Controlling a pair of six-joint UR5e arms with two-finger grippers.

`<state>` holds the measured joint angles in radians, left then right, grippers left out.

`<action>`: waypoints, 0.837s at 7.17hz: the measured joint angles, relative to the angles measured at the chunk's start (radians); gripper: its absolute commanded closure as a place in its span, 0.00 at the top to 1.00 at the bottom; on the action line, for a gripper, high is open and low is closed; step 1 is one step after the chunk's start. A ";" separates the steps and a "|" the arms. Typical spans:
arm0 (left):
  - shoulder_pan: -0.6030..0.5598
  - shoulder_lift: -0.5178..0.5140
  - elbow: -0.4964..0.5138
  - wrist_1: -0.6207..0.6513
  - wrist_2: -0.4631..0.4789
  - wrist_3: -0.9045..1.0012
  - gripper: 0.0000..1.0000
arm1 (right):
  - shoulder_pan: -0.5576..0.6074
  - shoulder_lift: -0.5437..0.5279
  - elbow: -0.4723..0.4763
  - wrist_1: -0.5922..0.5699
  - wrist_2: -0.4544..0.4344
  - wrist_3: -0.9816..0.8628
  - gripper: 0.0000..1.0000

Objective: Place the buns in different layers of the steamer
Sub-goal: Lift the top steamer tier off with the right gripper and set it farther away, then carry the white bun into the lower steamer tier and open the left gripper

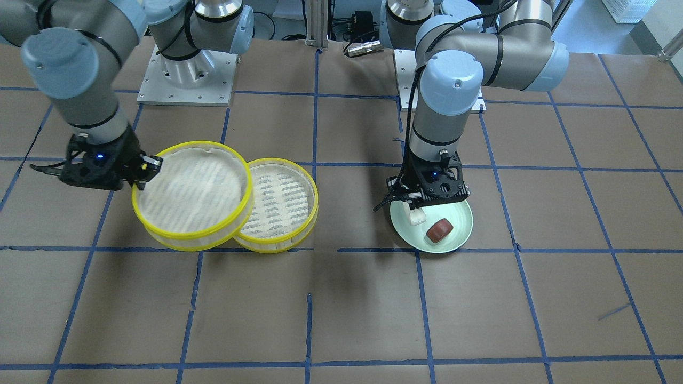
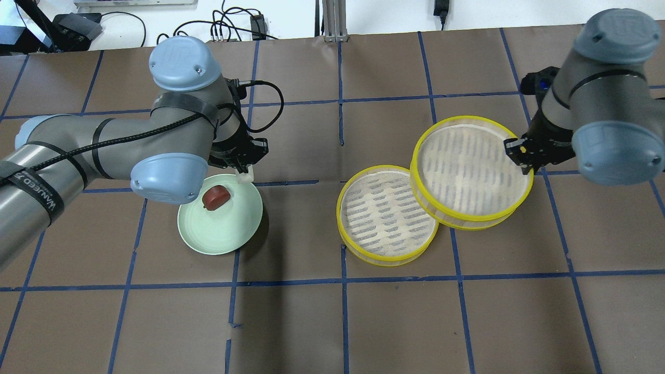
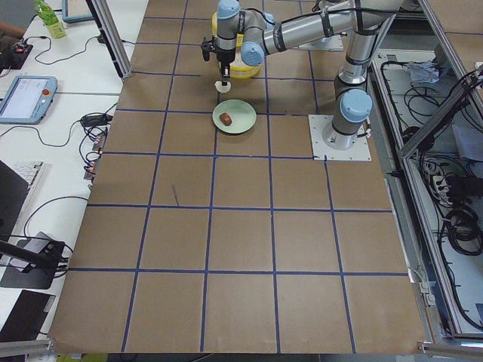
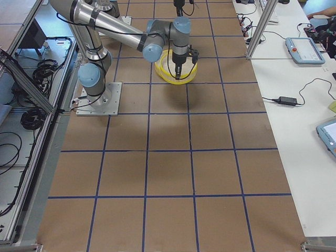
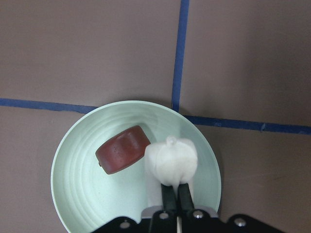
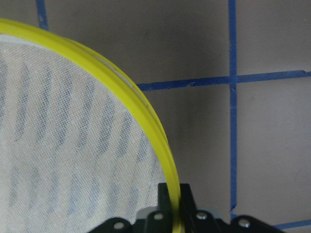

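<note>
My left gripper [image 2: 244, 174] is shut on the cream-white bun [image 5: 172, 160] and holds it above the edge of the pale green plate [image 2: 223, 234]. The reddish-brown bun [image 2: 215, 197] lies on the plate beside it and also shows in the left wrist view [image 5: 122, 149]. My right gripper [image 2: 519, 150] is shut on the yellow rim [image 6: 146, 116] of one steamer tier [image 2: 467, 171] and holds it raised, overlapping the edge of the other tier [image 2: 384, 218], which rests on the table. Both tiers show only their white striped liners inside.
The brown table has a blue tape grid. The two arm bases [image 1: 187, 74] stand at the robot's side. The plate [image 1: 459, 240] and the steamer tiers [image 1: 283, 205] are about one grid square apart.
</note>
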<state>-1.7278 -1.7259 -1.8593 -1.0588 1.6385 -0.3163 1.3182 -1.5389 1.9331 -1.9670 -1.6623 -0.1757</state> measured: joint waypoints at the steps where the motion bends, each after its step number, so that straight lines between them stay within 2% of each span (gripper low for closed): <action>1: -0.051 -0.008 0.023 -0.001 -0.004 -0.083 0.00 | -0.064 0.005 -0.012 0.008 -0.001 -0.060 0.09; 4: -0.222 -0.077 0.121 0.016 -0.043 -0.329 0.00 | -0.117 0.008 -0.016 0.012 0.000 -0.108 0.09; 6: -0.291 -0.136 0.148 0.062 -0.048 -0.407 0.00 | -0.118 0.008 -0.014 0.013 0.001 -0.109 0.09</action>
<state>-2.0185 -1.8616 -1.7116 -0.9969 1.5902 -0.7232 1.2005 -1.5309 1.9189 -1.9544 -1.6616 -0.2852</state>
